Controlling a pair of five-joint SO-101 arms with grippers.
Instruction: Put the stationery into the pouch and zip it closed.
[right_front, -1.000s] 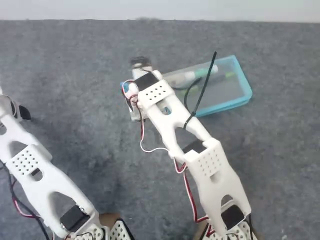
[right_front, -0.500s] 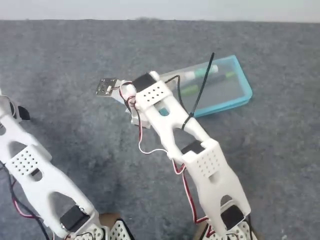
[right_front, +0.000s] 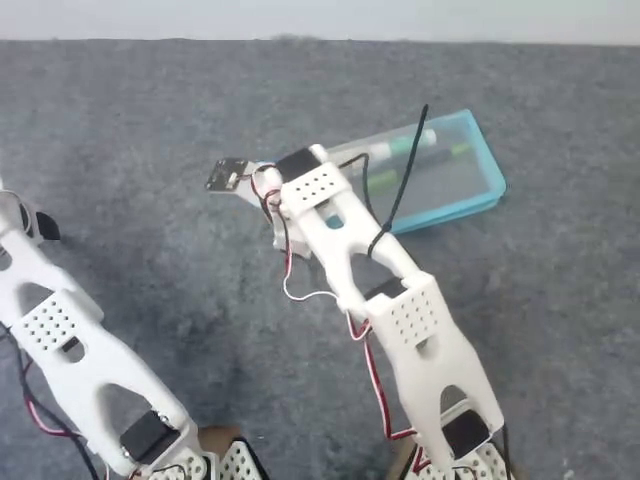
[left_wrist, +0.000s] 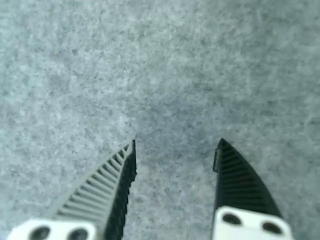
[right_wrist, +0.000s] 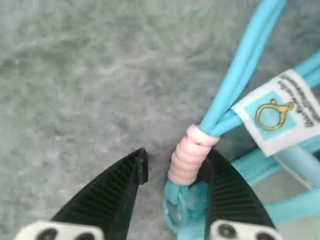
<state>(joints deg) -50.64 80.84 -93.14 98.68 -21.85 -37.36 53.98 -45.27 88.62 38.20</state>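
Observation:
The clear pouch (right_front: 450, 185) with a teal rim lies at the back of the grey mat, with a white-and-green marker (right_front: 400, 150) and other pens inside. My right arm (right_front: 320, 195) stretches to the pouch's left end. In the right wrist view my right gripper (right_wrist: 176, 160) is open around a pink bead (right_wrist: 190, 152) on the teal zipper cord (right_wrist: 245, 65); the bead touches one finger and a gap remains at the other. A white label (right_wrist: 285, 115) hangs by the cord. My left gripper (left_wrist: 176, 145) stands open over bare mat, holding nothing.
My left arm (right_front: 60, 320) stands at the near left, well away from the pouch. Grey mat lies all around the pouch, and a pale wall runs along the far edge.
My right wrist has turned, swinging its camera board from the top round to the left. The arm then shifted slightly right. Pouch and left arm have stayed put.

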